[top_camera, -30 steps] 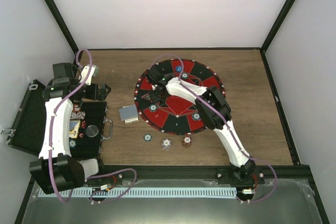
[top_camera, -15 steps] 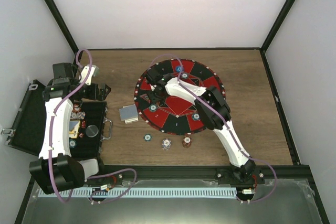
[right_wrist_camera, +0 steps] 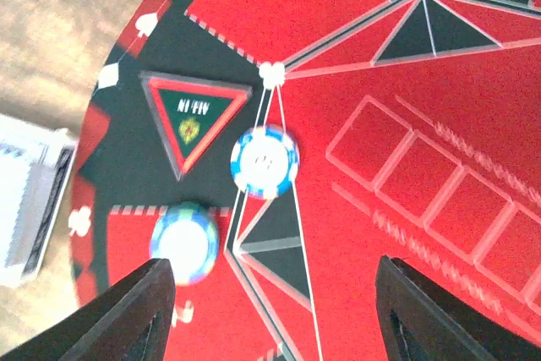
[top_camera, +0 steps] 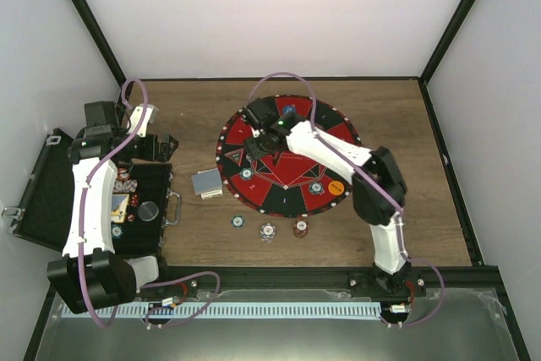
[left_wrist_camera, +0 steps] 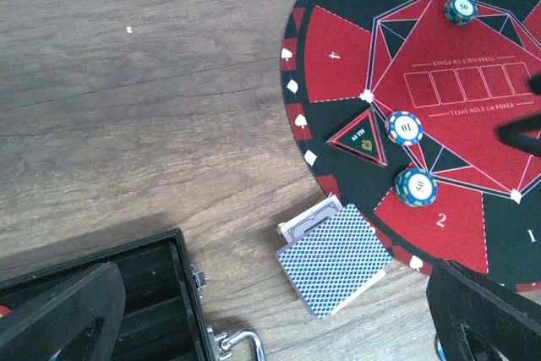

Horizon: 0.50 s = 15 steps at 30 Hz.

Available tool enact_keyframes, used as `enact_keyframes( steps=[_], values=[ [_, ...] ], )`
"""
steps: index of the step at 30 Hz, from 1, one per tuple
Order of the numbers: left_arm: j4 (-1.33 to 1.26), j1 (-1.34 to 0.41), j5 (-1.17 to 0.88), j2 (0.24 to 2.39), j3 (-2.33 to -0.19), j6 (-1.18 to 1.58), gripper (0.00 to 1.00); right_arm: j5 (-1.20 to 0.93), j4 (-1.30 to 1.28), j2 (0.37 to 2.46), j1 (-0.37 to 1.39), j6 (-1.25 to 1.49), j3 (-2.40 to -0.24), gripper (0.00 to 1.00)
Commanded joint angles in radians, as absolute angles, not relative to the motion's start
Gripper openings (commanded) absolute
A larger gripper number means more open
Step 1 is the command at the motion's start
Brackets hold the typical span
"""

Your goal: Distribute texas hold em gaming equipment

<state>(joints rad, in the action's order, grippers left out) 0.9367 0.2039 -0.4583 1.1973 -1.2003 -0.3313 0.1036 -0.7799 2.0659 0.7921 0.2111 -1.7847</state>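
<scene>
Jaws released on both | left gripper (top_camera: 157, 148) wide, near black case (top_camera: 42, 196) | right gripper (top_camera: 254, 151) empty above poker chip (right_wrist_camera: 265, 161) on round mat (top_camera: 331, 128) | card deck (top_camera: 206, 183) beside mat

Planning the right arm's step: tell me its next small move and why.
Probably raise the right end effector clear: its jaws stand open above the round red-and-black poker mat, and the blue-and-white striped round chip lies flat there, ungripped.

Open black case (top_camera: 42, 196) and round red-black mat (top_camera: 287, 177) lie on wooden table (top_camera: 406, 124).
</scene>
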Motion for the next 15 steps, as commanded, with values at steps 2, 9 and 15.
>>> enact_keyframes(
  steps=[2,9,15],
  values=[
    [0.935,0.211,-0.485,1.171,-1.203,-0.319,1.0,0.132,-0.768,1.84,0.896,0.262,-1.543,0.72],
    [0.934,0.212,-0.492,1.169,-1.205,-0.314,1.0,0.091,-0.728,1.682,1.064,0.361,-1.236,0.89],
    [0.938,0.211,-0.487,1.164,-1.203,-0.316,1.0,0.052,-0.698,1.642,1.14,0.397,-1.133,0.93]
  ],
)
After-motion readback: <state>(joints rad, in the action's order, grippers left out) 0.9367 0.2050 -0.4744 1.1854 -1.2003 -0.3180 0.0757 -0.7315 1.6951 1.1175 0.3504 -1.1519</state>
